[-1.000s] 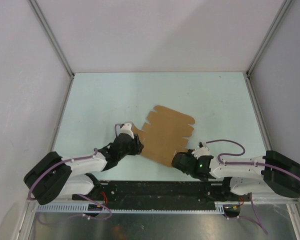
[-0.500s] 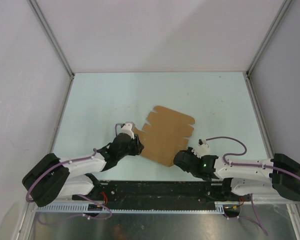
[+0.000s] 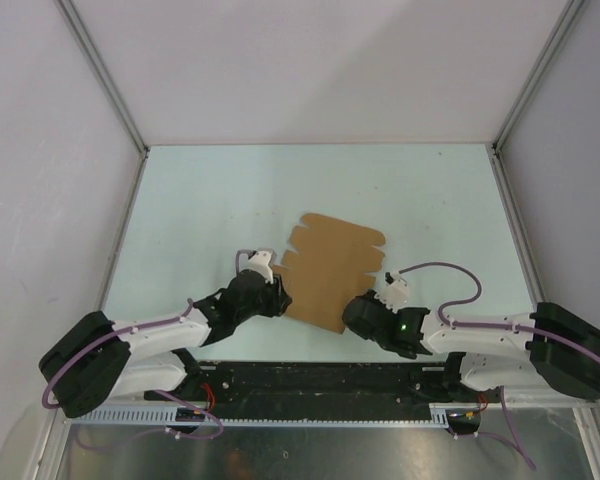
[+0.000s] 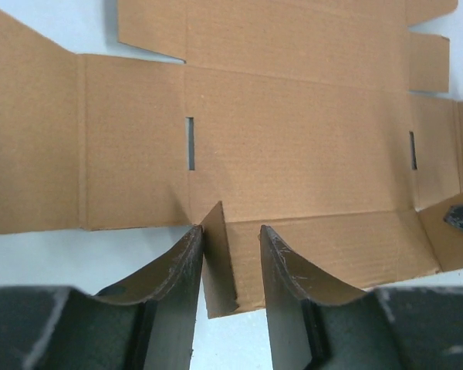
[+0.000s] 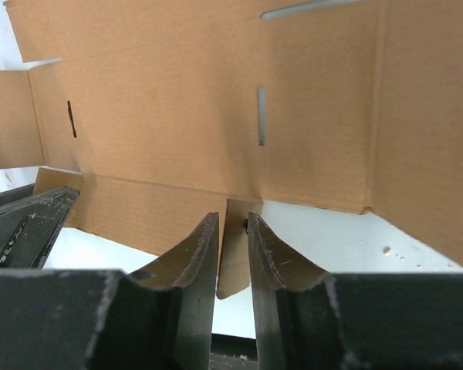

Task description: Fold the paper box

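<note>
The paper box (image 3: 332,262) is a flat brown die-cut sheet with slots and creases, lying on the pale table in front of both arms. My left gripper (image 3: 279,299) is at its near-left corner. In the left wrist view the paper box (image 4: 293,139) fills the top, and a small tab stands up between the jaws of the left gripper (image 4: 230,230), leaning on the left finger, with a gap to the right one. My right gripper (image 3: 353,311) is at the near-right corner. Its jaws (image 5: 231,218) stand narrowly apart around another raised tab of the paper box (image 5: 177,116).
Grey walls and metal frame rails (image 3: 120,110) close in the table on three sides. A black mounting rail (image 3: 310,380) runs along the near edge. A tiny pale scrap (image 5: 386,250) lies on the table right of the sheet.
The right gripper has edged left along the sheet's near edge and its jaws have parted a little. The left gripper has shifted slightly toward the near edge. The sheet has nudged a bit left.
</note>
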Robot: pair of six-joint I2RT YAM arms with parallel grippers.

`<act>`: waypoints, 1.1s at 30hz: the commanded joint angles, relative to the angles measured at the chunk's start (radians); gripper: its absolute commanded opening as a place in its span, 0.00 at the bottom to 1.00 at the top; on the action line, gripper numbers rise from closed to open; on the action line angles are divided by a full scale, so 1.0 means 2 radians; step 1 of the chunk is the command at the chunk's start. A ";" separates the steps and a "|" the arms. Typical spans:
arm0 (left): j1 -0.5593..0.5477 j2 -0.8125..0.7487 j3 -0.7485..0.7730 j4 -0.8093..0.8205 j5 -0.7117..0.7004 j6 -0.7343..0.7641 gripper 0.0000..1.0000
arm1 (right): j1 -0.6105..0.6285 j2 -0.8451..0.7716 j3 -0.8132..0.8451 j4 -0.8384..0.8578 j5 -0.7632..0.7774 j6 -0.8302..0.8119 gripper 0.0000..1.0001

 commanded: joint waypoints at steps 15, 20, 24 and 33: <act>-0.049 0.024 0.034 -0.006 -0.002 0.005 0.41 | -0.001 0.032 0.041 0.028 -0.007 -0.054 0.35; -0.058 0.028 0.037 -0.006 -0.001 0.003 0.41 | 0.000 0.047 0.041 0.030 -0.015 -0.046 0.35; -0.064 0.030 0.037 -0.007 0.000 0.000 0.41 | 0.002 0.054 0.041 0.032 -0.018 -0.045 0.35; -0.081 0.047 0.041 -0.006 -0.003 -0.012 0.41 | 0.002 0.066 0.042 0.030 -0.023 -0.040 0.35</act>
